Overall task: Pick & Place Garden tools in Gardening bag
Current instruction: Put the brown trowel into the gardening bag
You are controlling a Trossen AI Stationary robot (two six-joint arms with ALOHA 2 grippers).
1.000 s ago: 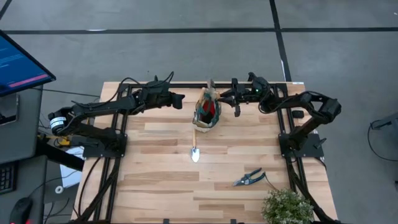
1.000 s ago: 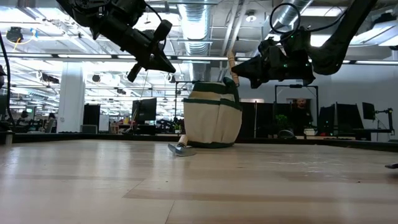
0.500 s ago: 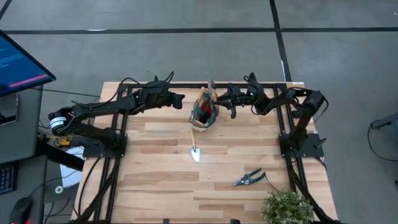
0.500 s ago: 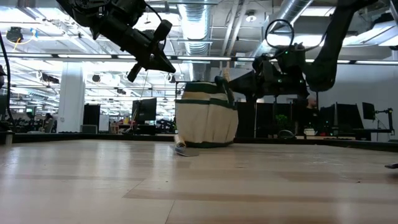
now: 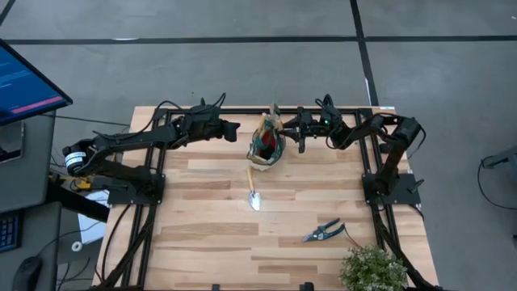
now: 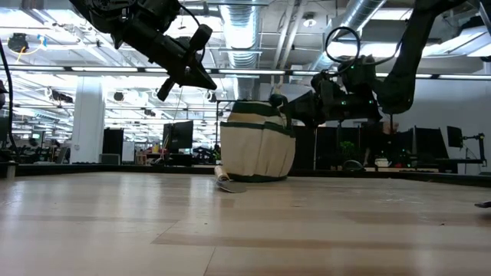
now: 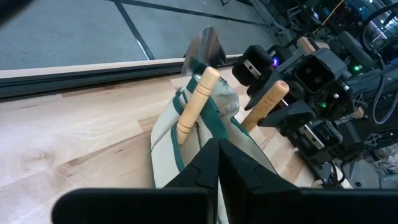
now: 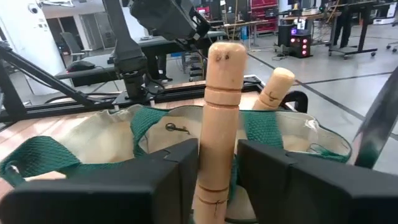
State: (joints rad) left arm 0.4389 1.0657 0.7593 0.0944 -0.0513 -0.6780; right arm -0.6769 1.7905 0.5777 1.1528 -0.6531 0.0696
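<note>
Desk [image 5: 210,234]: gardening bag [image 5: 266,147] upper centre.
Right gripper [image 8: 217,163]: jaws flank wooden handle [image 8: 219,112]; grip unclear.
Left gripper [image 5: 234,128]: jaws pressed together.

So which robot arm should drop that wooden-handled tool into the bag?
The right gripper: its fingers flank the wooden handle over the beige canvas bag. The left gripper hangs shut beside it.

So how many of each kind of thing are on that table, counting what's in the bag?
Wooden-handled tools: 3 (trowel on the table, first handle and second handle in the bag)
Pruning shears: 1
Red item in the bag: 1
Metal blade in the bag: 1
Bag: 1
Plant: 1
Total: 8
</note>
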